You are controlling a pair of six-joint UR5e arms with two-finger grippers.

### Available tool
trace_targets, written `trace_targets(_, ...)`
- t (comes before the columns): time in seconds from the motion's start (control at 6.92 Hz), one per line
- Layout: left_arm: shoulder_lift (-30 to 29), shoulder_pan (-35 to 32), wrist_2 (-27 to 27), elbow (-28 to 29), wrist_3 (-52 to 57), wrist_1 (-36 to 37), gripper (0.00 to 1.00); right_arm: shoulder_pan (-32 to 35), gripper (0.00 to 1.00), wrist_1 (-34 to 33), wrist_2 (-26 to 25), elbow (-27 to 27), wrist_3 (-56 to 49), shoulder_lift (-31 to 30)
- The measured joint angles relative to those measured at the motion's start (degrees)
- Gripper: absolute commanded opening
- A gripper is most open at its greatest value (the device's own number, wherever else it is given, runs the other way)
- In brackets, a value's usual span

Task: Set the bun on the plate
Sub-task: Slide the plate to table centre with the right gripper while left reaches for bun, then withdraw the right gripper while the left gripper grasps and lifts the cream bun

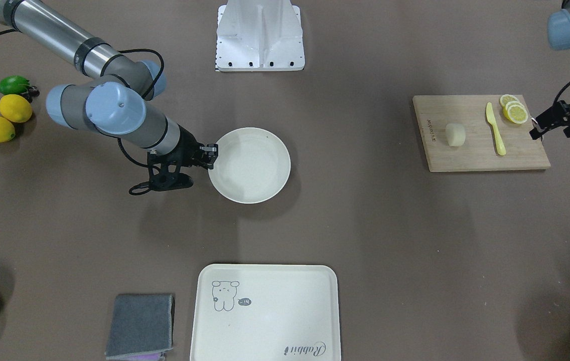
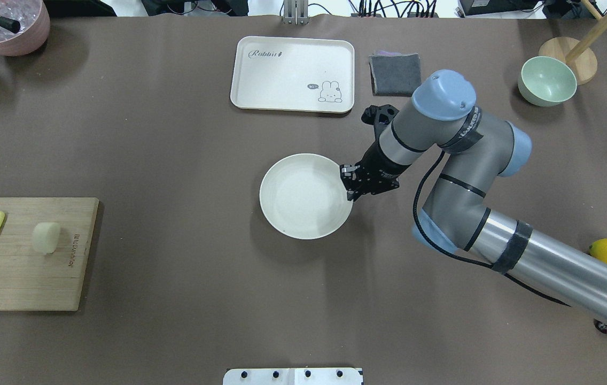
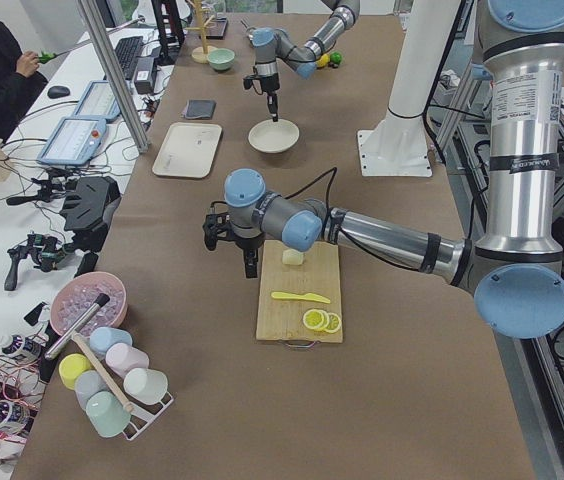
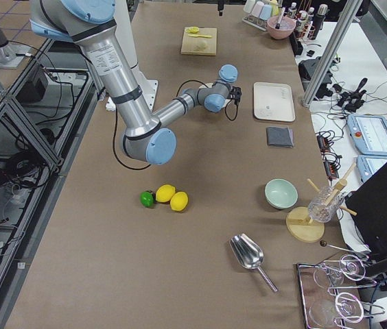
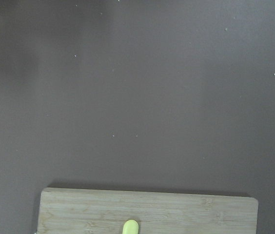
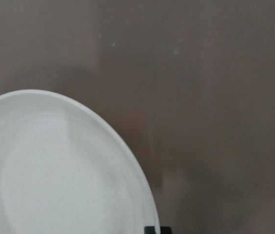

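Note:
The bun [image 1: 455, 135], a small pale rounded block, lies on a wooden cutting board [image 1: 465, 158] at the table's end on my left side. The round cream plate [image 1: 250, 165] is held up over the middle of the table with nothing on it. My right gripper [image 1: 210, 156] points down at the plate's rim; the right wrist view shows its fingertips [image 6: 151, 229] pinched on that rim. My left gripper [image 1: 548, 131] hovers beside the board's short edge near the lemon slices [image 1: 515, 111]. It looks open and holds nothing, well over a hand's width from the bun.
A yellow plastic knife [image 1: 495, 129] lies on the board between the bun and the slices. A rectangular cream tray [image 1: 265, 311] and a grey cloth [image 1: 140, 325] lie on the far side of the table. Two lemons [image 1: 4, 118] and a lime [image 1: 14, 84] sit beyond my right arm.

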Motion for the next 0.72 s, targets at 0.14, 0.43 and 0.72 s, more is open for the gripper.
trace_targets(0.14, 1.18, 5.07, 3.29, 0.30, -6.03, -5.47, 0.97, -2.22, 0.00, 0.31, -1.62, 0.00, 1.25, 0.62)
trace_targets(0.43, 1.68, 13.13, 7.90, 2.00, -15.49, -12.91, 0.95, -3.93, 0.00, 0.53, -3.06, -0.02, 2.24, 0.90)
trace_targets(0.72, 1.63, 19.65, 12.51, 2.29, -21.41, -15.59, 0.94, -4.15, 0.64, 0.61, -3.38, -0.15, 2.38, 1.03)
